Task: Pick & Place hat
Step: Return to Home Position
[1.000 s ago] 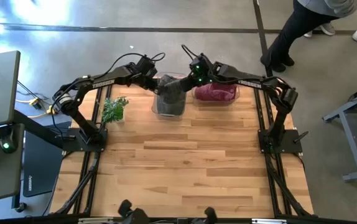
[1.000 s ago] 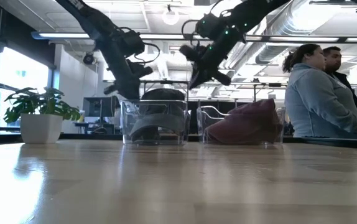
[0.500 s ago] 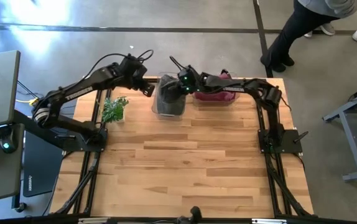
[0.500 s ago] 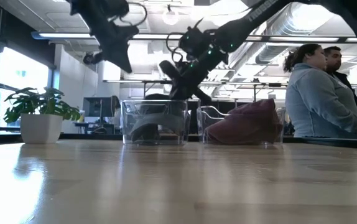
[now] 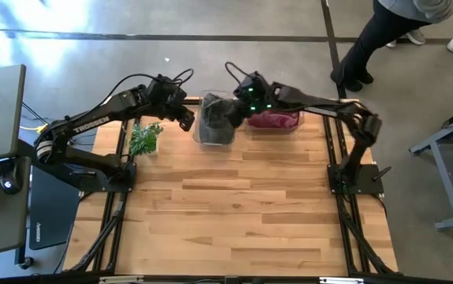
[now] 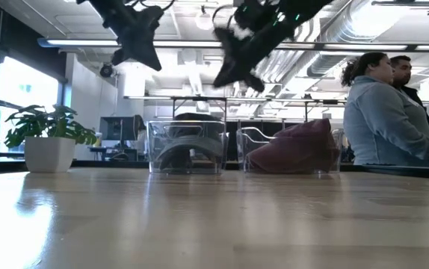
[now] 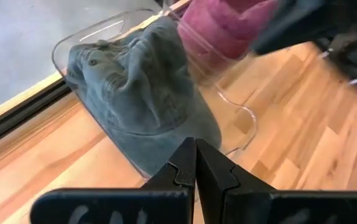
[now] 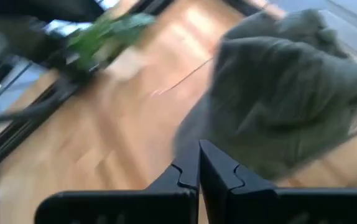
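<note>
Table point(image 5: 234, 213): wood top, w/ all the action along its far edge. Both arms reach out over that edge, the L arm point(image 5: 92, 122) from the left side, the R arm point(image 5: 329, 106) from the right. Next down in size, two clear bins stand side by side, just apart. The left bin point(image 5: 211, 142) holds the black cap point(image 5: 219, 118) and the right bin point(image 5: 272, 131) holds the red cap point(image 5: 278, 120), each cap inside its own walls. Smaller yet are the grippers. The left gripper point(image 5: 185, 118) hangs above the table between the left bin and the potted plant point(image 5: 144, 139), fingers pressed together w/ nothing in them. The right gripper point(image 5: 234, 113) hovers over the black cap, well above the rim per the low view, and is likewise clenched on nothing. So we judge pick & place done, and the step in hand is the pull-back to home. Next move, as we see it: take the R arm up & back first, since a low sweep could clip the rim or drag the cap out. The L arm can then fold back, minding the plant beside it.
</note>
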### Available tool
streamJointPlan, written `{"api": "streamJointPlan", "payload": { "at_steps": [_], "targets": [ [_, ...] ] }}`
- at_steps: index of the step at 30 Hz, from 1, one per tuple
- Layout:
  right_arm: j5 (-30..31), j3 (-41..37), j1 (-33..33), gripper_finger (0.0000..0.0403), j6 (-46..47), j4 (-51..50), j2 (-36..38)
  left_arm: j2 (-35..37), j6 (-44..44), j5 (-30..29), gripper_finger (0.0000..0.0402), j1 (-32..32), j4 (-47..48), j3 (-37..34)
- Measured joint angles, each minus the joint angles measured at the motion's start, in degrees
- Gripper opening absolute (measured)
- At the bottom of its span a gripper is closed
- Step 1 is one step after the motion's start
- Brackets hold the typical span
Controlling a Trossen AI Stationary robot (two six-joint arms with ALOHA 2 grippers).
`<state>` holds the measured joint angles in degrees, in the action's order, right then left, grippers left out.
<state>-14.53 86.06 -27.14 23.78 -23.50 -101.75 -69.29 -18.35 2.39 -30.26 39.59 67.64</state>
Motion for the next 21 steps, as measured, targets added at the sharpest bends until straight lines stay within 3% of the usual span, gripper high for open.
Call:
{"api": "streamJointPlan", "payload": {
  "at_steps": [4, 8, 13, 17, 21],
  "targets": [
    [-4.05, -0.02, 2.05, 0.0, -6.18, -8.56, 8.48, 1.9, 0.4, 4.09, 0.0001, 0.0, 0.05, 0.0],
    [-5.7, -5.0, 7.79, 0.0, -12.25, -8.82, 19.7, 4.63, 0.13, 7.84, 0.0, 0.37, 0.49, 0.0],
    [-5.89, -21.5, 16.8, 0.0, -8.2, 3.21, 38.62, 6.88, -3.05, 4.72, 0.0001, 4.08, 1.31, -0.02],
    [-2.41, -37.33, 24.77, 0.0, -1.75, 14.85, 55.13, 7.78, -6.78, 1.04, 0.0, 8.68, 0.92, 0.0],
    [1.98, -49.29, 32.27, 0.0, 1.75, 15.74, 67.92, 7.72, -9.82, -1.92, 0.0001, 13.44, 0.87, 0.0]
  ]
}}
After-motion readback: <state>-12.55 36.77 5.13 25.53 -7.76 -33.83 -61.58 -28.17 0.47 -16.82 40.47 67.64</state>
